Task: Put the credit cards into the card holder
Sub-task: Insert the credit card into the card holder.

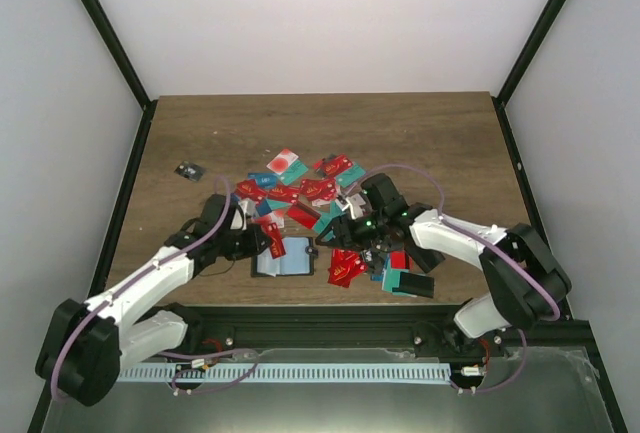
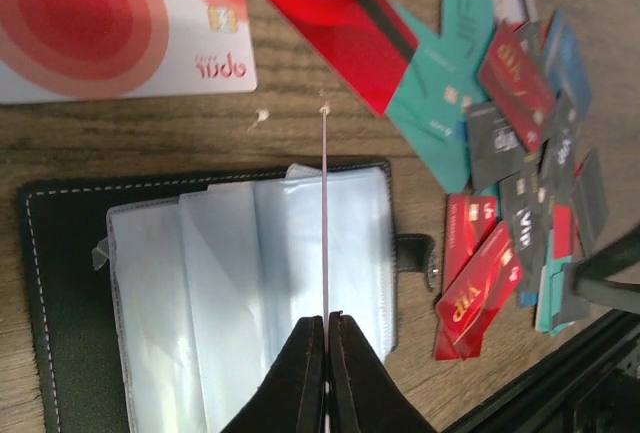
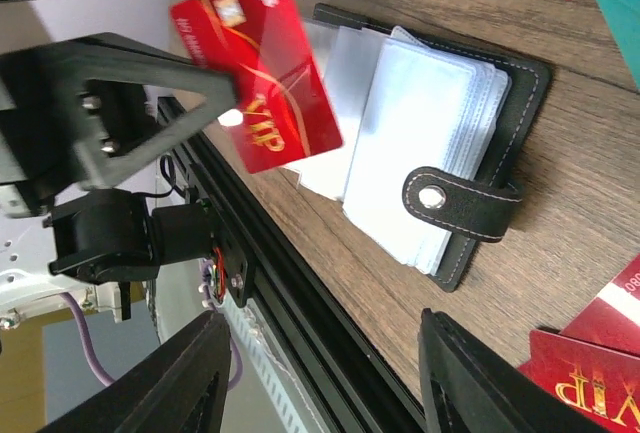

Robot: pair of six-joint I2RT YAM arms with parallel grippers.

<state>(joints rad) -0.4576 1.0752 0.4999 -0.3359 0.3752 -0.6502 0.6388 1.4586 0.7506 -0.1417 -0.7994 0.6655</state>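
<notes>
The card holder (image 1: 283, 256) lies open on the surface by the near edge, between both arms. Just above its clear pockets the left gripper (image 2: 327, 321) pinches a red VIP card (image 3: 260, 63), held edge-down and roughly in line with the pocket leaves. The right gripper (image 3: 320, 358) hovers at the clasp side with its jaws apart and empty. The loose credit cards (image 1: 310, 188) lie farther back and to the right of the holder.
</notes>
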